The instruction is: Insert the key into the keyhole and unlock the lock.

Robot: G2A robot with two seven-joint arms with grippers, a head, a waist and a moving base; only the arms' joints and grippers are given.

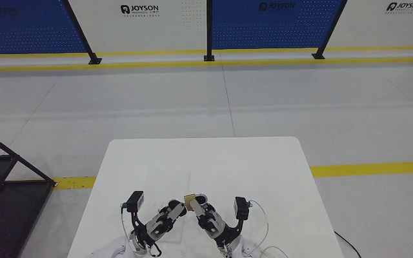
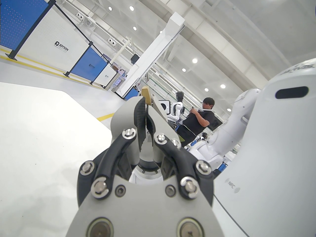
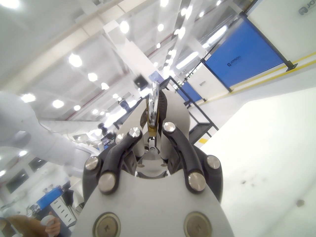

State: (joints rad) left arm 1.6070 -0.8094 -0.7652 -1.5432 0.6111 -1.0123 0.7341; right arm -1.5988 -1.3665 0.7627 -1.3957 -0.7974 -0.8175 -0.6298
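A brass padlock (image 1: 191, 199) with a silver shackle is held just above the white table (image 1: 258, 168), near its front edge. My right gripper (image 1: 197, 207) is shut on the padlock. In the right wrist view the shackle (image 3: 153, 98) and a strip of the brass body stand between the fingers (image 3: 172, 107). My left gripper (image 1: 177, 208) sits just left of the lock, its tip nearly meeting it. In the left wrist view the brass-coloured piece (image 2: 146, 94) past the fingertips is the padlock's body; the key can't be made out between the fingers. The keyhole is hidden.
Both arms crowd the table's front middle. The tabletop stretches bare toward the far edge (image 1: 206, 139) and both sides. A thin white cable (image 1: 263, 222) loops beside the right arm. Blue and white barrier panels (image 1: 274, 19) stand far behind on the floor.
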